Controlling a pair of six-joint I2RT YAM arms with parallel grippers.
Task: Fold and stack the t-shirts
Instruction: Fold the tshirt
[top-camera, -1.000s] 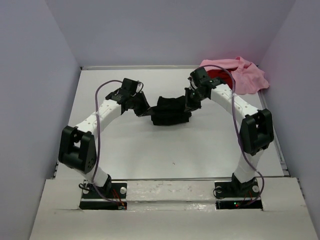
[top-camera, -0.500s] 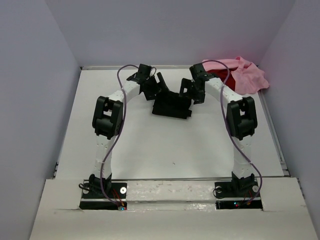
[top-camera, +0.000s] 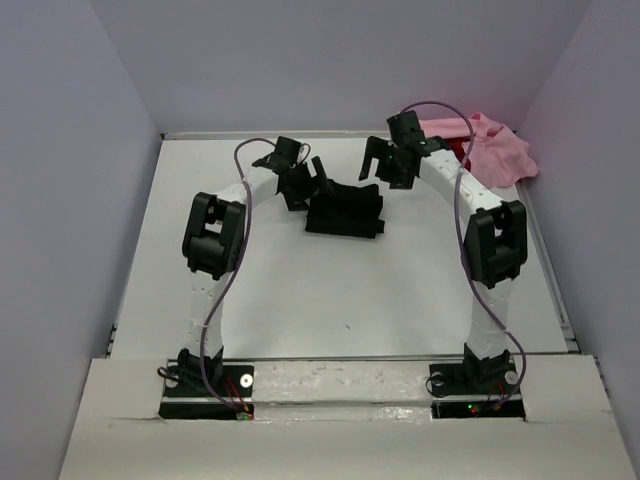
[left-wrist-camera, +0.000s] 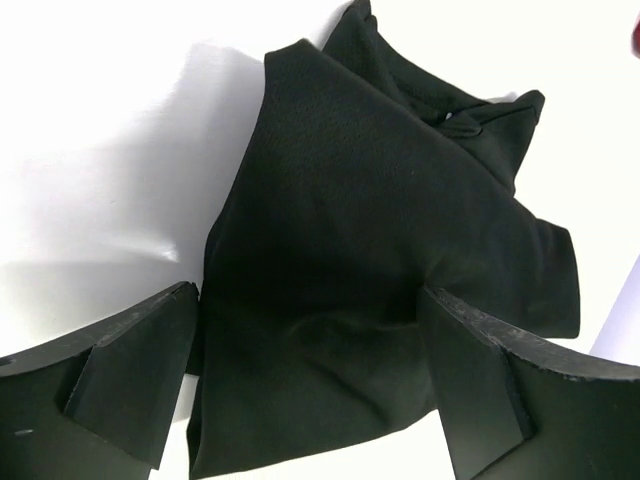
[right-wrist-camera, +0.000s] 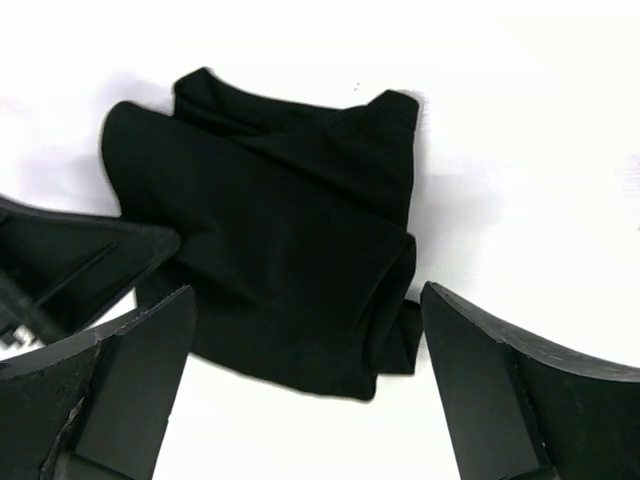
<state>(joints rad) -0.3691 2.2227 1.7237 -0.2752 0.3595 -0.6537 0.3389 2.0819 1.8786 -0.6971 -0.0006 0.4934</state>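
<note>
The black t-shirt (top-camera: 345, 212) lies folded in a rough bundle on the white table, in the middle toward the back. In the left wrist view the black t-shirt (left-wrist-camera: 380, 250) fills the space under the fingers. My left gripper (top-camera: 311, 180) (left-wrist-camera: 308, 300) hangs open over its left edge, holding nothing. My right gripper (top-camera: 379, 160) (right-wrist-camera: 308, 295) is open above its far right corner, with the black t-shirt (right-wrist-camera: 290, 240) below it. The pink t-shirt (top-camera: 497, 152) is heaped at the back right; a sliver of the red t-shirt (top-camera: 464, 152) shows beside the right arm.
Lilac walls (top-camera: 80, 200) close in the table (top-camera: 300, 300) on the left, back and right. The right arm's purple cable (top-camera: 452, 120) arches in front of the pink heap. The two arm bases (top-camera: 210, 385) stand at the near edge.
Both grippers were shut on the black t-shirt a second ago and have opened and let it go. Both arms moved toward the back, and the shirt now rests folded on the table.
</note>
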